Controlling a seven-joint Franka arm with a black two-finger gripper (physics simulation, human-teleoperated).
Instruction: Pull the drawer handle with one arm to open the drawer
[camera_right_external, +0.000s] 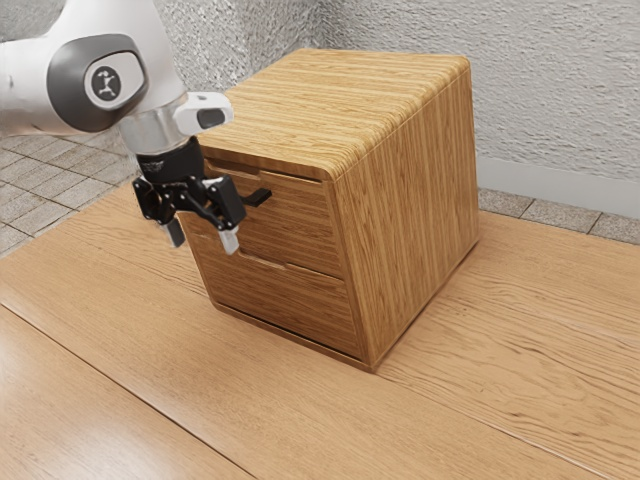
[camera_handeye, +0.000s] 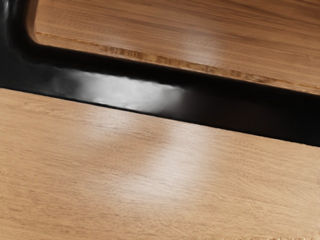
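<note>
black claw (camera_right_external: 203, 239) hangs spread at the front of the cabinet (camera_right_external: 400, 200), fingers apart and gripping nothing, likely so they can straddle the dark handle (camera_right_external: 258, 196) just behind them, on the cabinet's upper drawer (camera_right_external: 295, 228) — which looks shut.

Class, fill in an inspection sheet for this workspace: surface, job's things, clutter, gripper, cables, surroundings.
Surface: wooden tabletop, plank grain.
Job's things: wooden cabinet with two drawers; the upper drawer carries a black handle.
Clutter: nothing seen.
Gripper: gripper open, fingers spread, in front of the upper drawer by the handle.
Cables: nothing seen.
Surroundings: rough grey wall; tiled floor.
</note>
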